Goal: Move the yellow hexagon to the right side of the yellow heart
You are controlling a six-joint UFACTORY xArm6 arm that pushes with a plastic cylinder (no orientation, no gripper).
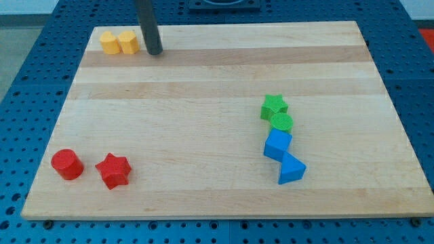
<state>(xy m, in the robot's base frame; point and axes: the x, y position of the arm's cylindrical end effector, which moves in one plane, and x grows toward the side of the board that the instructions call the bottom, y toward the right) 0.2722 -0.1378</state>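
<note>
Yellow plastic blocks sit touching at the wooden board's (203,74) top-left corner: the yellow heart (108,42) on the view's left, the yellow hexagon (128,42) against its right side. My tip (154,51), a bare dark rod with nothing to open or close, stands just right of the hexagon, apparently not touching. The hexagon looks light, rigid and ready to slide; I would press only a flat side face, gently, since it seems already placed.
</note>
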